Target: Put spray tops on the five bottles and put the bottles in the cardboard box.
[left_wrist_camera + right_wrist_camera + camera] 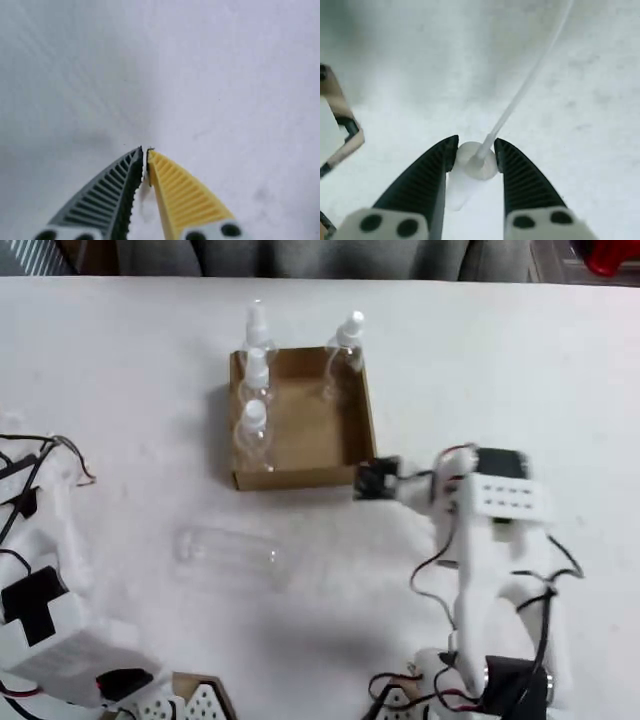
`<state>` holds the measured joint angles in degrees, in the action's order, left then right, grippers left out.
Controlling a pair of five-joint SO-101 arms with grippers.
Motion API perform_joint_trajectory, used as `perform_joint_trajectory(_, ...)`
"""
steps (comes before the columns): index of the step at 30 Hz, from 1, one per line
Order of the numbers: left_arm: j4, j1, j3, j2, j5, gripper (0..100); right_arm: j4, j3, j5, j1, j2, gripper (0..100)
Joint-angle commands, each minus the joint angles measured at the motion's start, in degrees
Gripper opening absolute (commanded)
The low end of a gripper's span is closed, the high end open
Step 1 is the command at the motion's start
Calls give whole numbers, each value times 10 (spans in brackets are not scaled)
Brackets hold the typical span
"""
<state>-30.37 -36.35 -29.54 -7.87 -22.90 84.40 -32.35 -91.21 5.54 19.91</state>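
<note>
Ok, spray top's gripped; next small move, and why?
Probably bring the left gripper, shut and empty, to the bottle lying before the cardboard box: it seems to lack a top, and the right gripper holds a spray top.

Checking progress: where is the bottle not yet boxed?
High view: the bottle lies on its side on the table, just off the cardboard box's front-left corner.
</note>
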Motion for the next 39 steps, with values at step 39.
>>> perform_joint_trajectory(39,9,31,-2,32,35,20,-155,-25,154,313,16,23)
